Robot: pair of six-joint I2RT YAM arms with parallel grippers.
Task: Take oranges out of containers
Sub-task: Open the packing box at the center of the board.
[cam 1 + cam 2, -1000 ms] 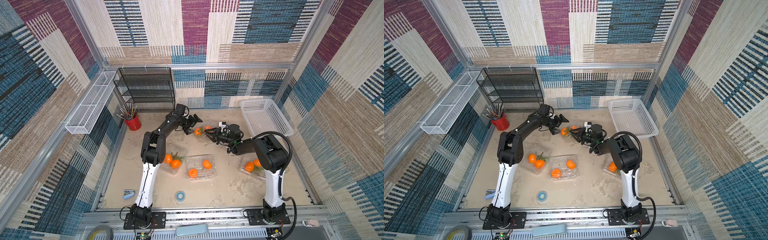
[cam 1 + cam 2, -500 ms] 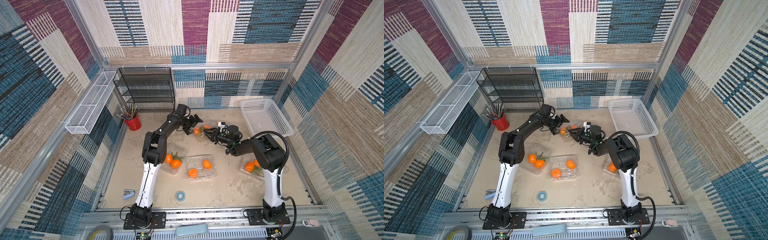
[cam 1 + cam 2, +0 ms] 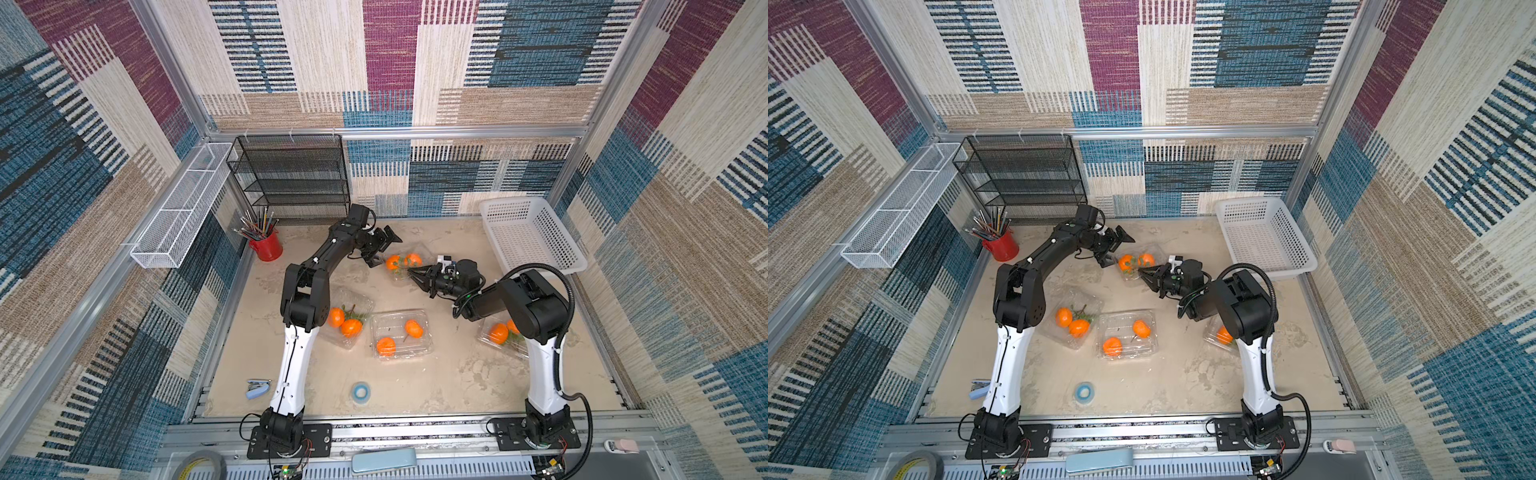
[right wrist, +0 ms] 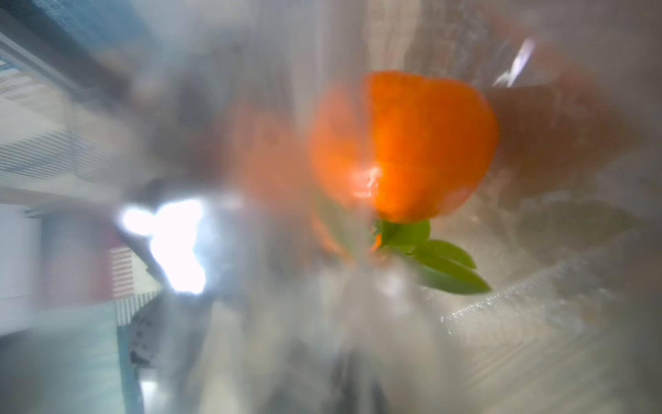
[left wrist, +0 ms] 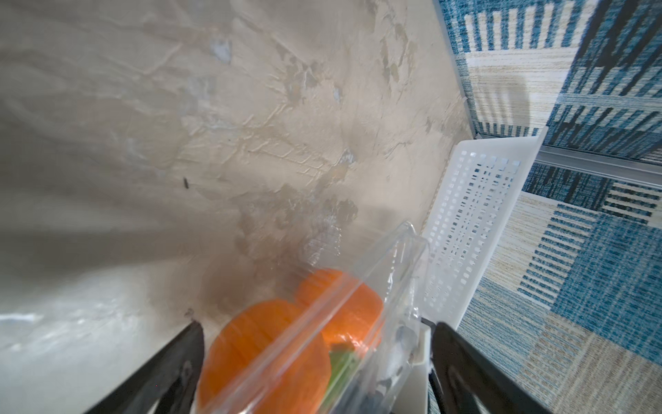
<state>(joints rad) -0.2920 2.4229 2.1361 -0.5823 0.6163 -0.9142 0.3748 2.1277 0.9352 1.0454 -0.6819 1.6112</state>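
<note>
- desk (image 3: 457,386): sandy surface, carrying all four clear clamshells; none is looking emptied.
- white basket (image 3: 532,241): sitting at the far right corner, showing nothing inside.
- far container (image 3: 424,253): lying between the two hands, the one being worked on.
- middle container (image 3: 401,353), left container (image 3: 353,297) and right container (image 3: 486,338): waiting nearer the robot, each showing fruit inside.
- left hand (image 5: 317,324): fingers standing wide apart, straddling one end of the far container without visibly touching it.
- right hand (image 3: 415,276): reaching the opposite edge of the far container. Its fingers are close together; whether they are pinching plastic cannot be told.
- oranges (image 3: 1126,262): two sitting inside the far container, behind plastic.

Step, as judged: the first clamshell is being opened, and no fruit is out yet. The next move is calling for one hand pinning the base while the other is peeling the lid up. The thin plastic is likely to flex or skid rather than unlatch cleanly.

Hard to make out:
- right arm (image 3: 528,307): covering much of the right container, so its fruit count is staying uncertain.
- right wrist view: smeared by plastic pressing close to the lens. Only one orange and its leaves (image 4: 447,265) are reading clearly, and no fingers are appearing.
- far container's lid: latched or ajar, not readable.
</note>
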